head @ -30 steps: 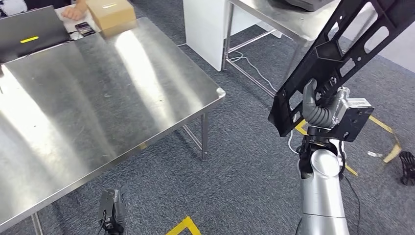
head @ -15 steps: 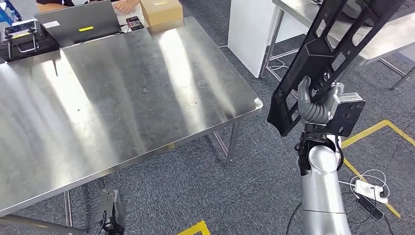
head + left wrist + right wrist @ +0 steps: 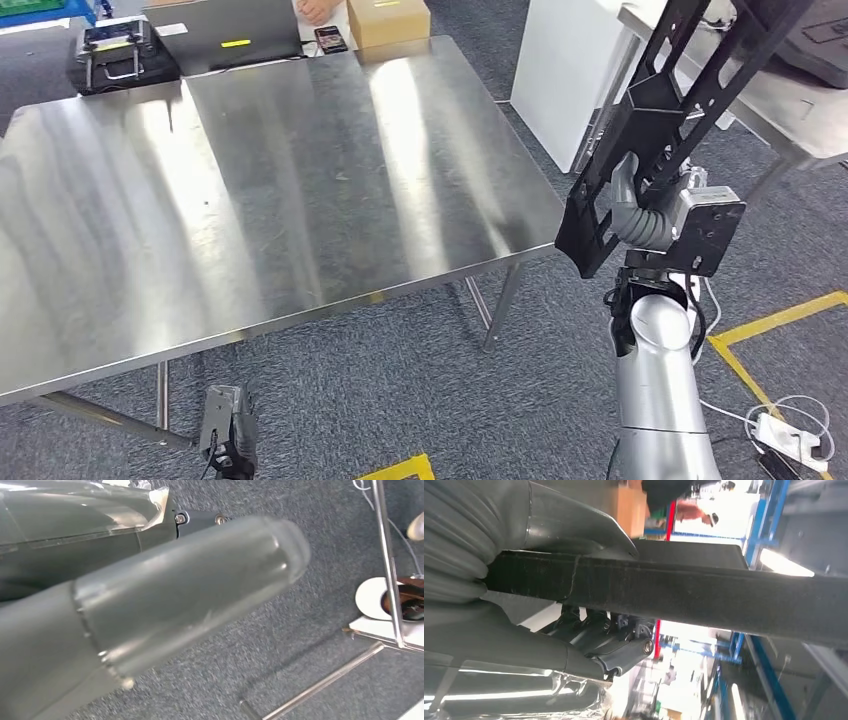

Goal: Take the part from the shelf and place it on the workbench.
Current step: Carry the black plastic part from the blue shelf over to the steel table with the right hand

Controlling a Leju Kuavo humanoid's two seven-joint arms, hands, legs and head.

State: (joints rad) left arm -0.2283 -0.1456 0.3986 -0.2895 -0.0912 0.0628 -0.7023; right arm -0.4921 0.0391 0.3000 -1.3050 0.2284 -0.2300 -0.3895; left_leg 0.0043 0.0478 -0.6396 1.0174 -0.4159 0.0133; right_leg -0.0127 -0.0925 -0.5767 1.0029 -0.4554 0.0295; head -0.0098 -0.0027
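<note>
Steel workbench (image 3: 250, 190) ahead, nothing set on it from the task yet. The long black part (image 3: 680, 110) is up in the air beside its corner, right hand (image 3: 640, 215) clamped around it. Pickup looks done; placing remains. Left hand (image 3: 150, 605): empty.

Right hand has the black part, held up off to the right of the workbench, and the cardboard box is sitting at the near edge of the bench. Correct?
Not quite. The head view shows the cardboard box at the far edge of the workbench, beside the laptop. The rest holds: the right hand grips the black part, raised to the right of the bench.
</note>
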